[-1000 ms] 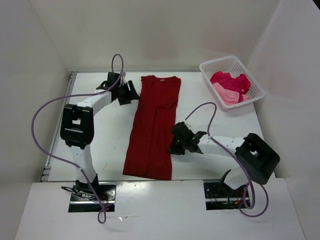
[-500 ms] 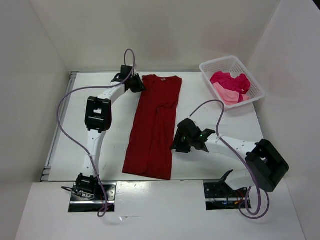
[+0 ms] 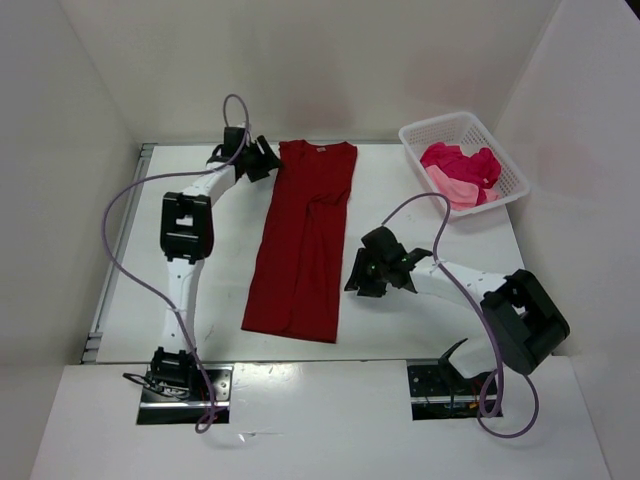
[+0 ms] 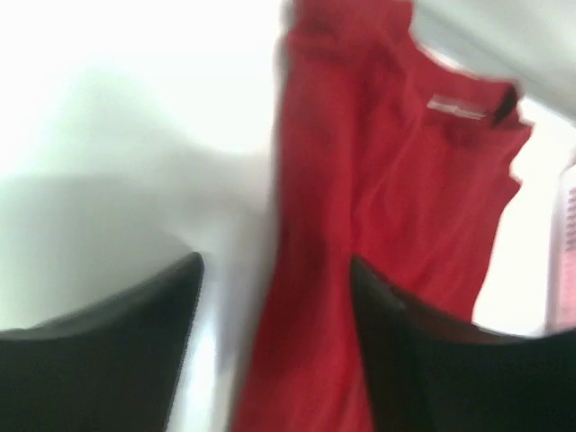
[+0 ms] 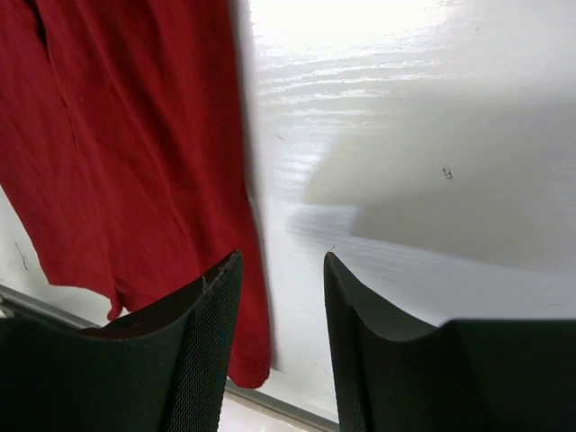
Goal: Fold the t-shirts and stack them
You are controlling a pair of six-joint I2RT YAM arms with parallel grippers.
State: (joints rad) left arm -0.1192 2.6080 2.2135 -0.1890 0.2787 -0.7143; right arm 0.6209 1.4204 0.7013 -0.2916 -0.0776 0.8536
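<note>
Left gripper (image 4: 274, 265): jaws apart, nothing held. The shoulder edge of the dark red shirt (image 3: 300, 250) sits just ahead of its fingertips; that view is blurred. Right gripper (image 5: 282, 259): also spread and empty, the shirt's long side edge just beside one finger, bare table (image 3: 430, 240) under the gap. The shirt lies flat, sleeves tucked in, between the two grippers. The pink shirt (image 3: 452, 187) and magenta shirt (image 3: 462, 160) are in the basket (image 3: 410, 135), well beyond the right gripper.

Risks:
- Right is off the cloth, so closing here likely pinches nothing.
- Left may catch only the top layer and the tucked sleeve spills out.
- Uneven lift means a skewed fold.
</note>
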